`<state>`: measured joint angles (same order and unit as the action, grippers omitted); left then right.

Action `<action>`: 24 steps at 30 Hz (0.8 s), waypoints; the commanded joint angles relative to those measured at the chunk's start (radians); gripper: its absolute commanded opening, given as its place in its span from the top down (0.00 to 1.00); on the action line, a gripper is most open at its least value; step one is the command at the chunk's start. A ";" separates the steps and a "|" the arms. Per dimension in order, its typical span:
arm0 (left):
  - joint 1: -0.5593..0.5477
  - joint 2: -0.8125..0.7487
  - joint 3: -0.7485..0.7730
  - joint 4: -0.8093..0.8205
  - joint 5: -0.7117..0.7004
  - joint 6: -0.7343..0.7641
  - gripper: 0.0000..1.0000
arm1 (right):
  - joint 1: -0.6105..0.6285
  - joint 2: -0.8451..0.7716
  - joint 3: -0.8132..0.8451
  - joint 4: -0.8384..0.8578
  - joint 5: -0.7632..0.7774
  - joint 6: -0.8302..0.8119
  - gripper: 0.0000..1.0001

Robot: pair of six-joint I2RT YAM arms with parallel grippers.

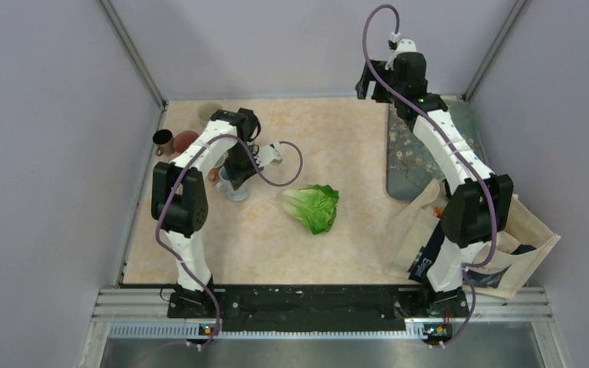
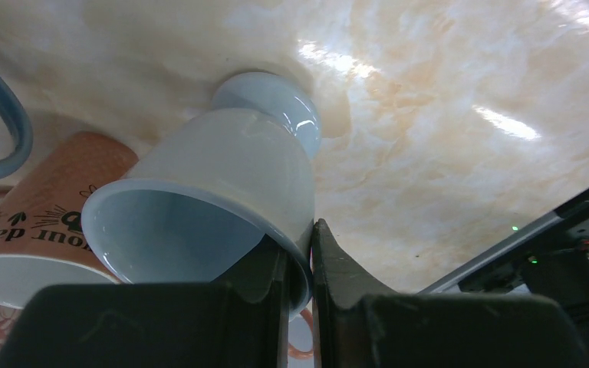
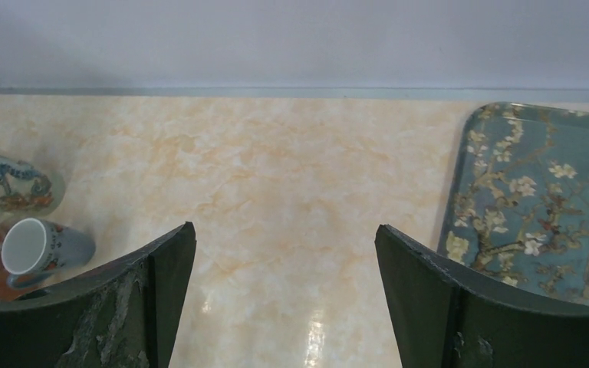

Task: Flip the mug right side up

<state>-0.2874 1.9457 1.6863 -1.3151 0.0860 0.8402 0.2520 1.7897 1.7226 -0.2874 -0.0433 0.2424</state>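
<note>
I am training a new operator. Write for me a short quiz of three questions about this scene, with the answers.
1. True or false: the left tool grips the pale blue mug by its handle.
2. The right tool is: A open; B shut on a mug; C shut on a tray.
3. Which leafy vegetable lies between the two arms?

Key: 1 false, it pinches the rim, one finger inside. 2 A. 3 lettuce.

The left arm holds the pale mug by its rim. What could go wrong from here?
On the left gripper, the jaws pinch only the rim of the tilted pale blue mug; it could slip and fall.
The orange mug lies close beside it; turning could knock it.
</note>
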 commanded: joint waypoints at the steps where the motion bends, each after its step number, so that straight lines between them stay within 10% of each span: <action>1: -0.012 -0.065 -0.054 0.122 -0.132 0.048 1.00 | -0.016 -0.091 0.005 -0.005 0.142 -0.009 0.14; 8: -0.016 -0.074 -0.074 0.087 -0.099 0.012 0.55 | -0.087 -0.120 -0.010 -0.053 0.252 -0.012 0.12; 24: 0.046 -0.041 0.424 -0.202 0.232 -0.115 0.39 | -0.512 -0.046 -0.024 -0.352 0.299 0.147 0.07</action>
<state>-0.2699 1.9270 1.9762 -1.4723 0.1558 0.8169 -0.1463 1.7260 1.7214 -0.5514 0.2790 0.2947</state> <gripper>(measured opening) 0.602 0.923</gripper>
